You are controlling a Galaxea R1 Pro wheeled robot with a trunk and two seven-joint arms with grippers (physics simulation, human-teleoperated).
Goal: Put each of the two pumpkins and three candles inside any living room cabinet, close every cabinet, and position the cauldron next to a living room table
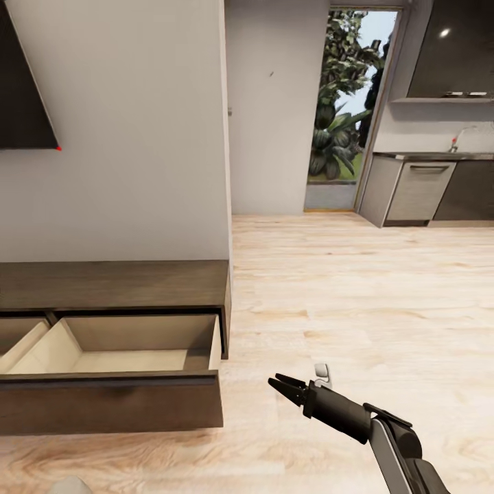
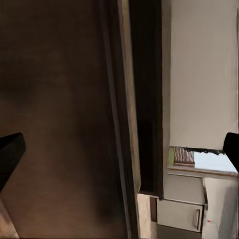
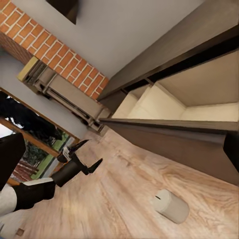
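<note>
Dark brown wood, the long low cabinet (image 1: 113, 285) is standing at the left with its pale-lined drawer (image 1: 130, 346) pulled out and holding nothing. In front of the drawer on the plank floor (image 1: 357, 288), a short cream-white candle (image 1: 324, 372) is standing upright, well to the left of the right gripper (image 1: 280, 385), whose fingers are spread slightly and gripping nothing. The left gripper (image 3: 87, 155) is hanging with its jaws apart too, farther from the candle, so the right arm looks the better choice.

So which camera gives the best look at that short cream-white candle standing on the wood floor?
The right wrist view: the short cream-white candle stands upright, fully visible on the floor before the open dark brown drawer. The head view catches only the candle's top at the bottom left edge.
</note>
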